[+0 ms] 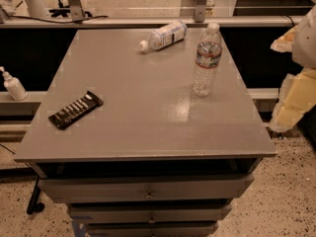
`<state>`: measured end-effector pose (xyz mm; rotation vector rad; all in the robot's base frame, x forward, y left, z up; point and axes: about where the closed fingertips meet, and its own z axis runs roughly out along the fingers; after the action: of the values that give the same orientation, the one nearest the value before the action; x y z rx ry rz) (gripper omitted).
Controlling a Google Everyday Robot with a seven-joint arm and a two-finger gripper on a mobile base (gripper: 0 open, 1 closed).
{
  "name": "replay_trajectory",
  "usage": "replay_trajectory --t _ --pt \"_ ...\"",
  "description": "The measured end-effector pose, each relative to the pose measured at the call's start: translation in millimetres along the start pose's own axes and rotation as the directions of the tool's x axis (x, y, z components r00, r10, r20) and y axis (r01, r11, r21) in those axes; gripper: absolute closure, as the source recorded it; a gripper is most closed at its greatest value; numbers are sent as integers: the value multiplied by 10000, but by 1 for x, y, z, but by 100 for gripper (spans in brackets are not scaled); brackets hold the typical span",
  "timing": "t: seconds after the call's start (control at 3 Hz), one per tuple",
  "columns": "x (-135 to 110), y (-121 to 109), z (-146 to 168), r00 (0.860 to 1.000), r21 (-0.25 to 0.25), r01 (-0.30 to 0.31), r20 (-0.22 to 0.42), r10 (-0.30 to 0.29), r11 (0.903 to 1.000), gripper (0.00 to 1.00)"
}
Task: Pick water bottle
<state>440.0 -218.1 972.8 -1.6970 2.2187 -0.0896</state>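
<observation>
Centre of the frame belongs to a grey table (pixel 123 137) with a flat, matte top, seen from above and in front. Under its front edge sit stacked drawers (pixel 148 189), the top one standing slightly out from the frame.

On the upper right part of the tabletop the water bottle (pixel 207 58) stands upright, clear and ribbed, with a white cap and a narrow red-and-white band around its upper part. It is near the right edge of the table and apart from everything else; a faint reflection runs down the surface below it.

Up and to the left of it, near the back edge, a second clear bottle (pixel 163 35) lies on its side, its wide white-and-blue label facing up and its white cap pointing toward the left of the frame. The two bottles do not touch.

On the left part of the tabletop lies a flat dark packet (pixel 75 110) with pale stripes, set at an angle, close to the left edge.

Off the table, at the far left of the frame, a small white pump bottle (pixel 13 85) stands on a low ledge.

The gripper (pixel 295 100) shows as a pale yellow-and-white shape at the right edge of the frame, beyond the table's right side and well apart from the water bottle. How far it is spread cannot be told, and it has hold of nothing that can be seen.
</observation>
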Motion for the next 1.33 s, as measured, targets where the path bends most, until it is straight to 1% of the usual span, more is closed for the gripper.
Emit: replay_trajectory --t 0.33,0.67,1.0,1.33 --pt "6 -11 23 9981 150 -256 571 247 9996 0" --pt "7 -40 49 9889 487 -646 1374 574 9967 0" --pt "-6 -72 71 9607 592 -1259 2560 1068 9903 0" --pt "-32 -94 89 9020 301 -1971 3973 1692 9799 0"
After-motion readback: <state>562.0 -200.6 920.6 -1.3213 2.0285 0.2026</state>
